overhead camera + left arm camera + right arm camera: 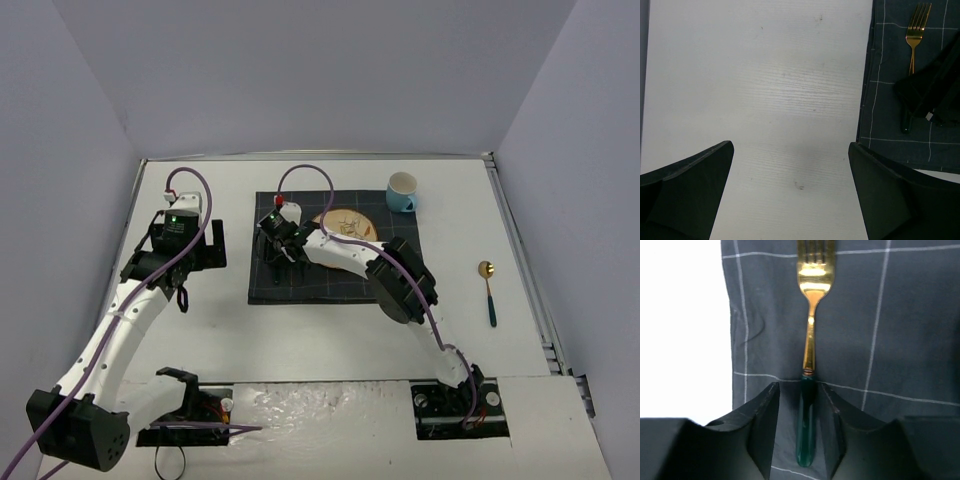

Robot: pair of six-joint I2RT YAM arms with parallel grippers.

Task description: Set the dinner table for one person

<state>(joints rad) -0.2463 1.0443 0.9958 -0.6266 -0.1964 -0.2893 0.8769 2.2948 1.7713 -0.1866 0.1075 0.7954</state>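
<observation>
The gold fork with a green handle [810,340] lies flat on the navy grid-checked mat [900,315], tines pointing away. My right gripper [799,386] is low over the mat and open a little, its fingers straddling the green handle with a gap on the left side. In the top view the right gripper [276,240] is at the mat's left part. My left gripper [791,146] is open and empty over the white dinner table [765,75], just left of the mat [895,125]. The fork [914,40] also shows in the left wrist view.
A round wooden plate [347,225] sits on the mat [330,285]. A blue and white cup [402,192] stands at the mat's far right corner. A gold spoon with a green handle [488,290] lies on the table [200,330] at the right.
</observation>
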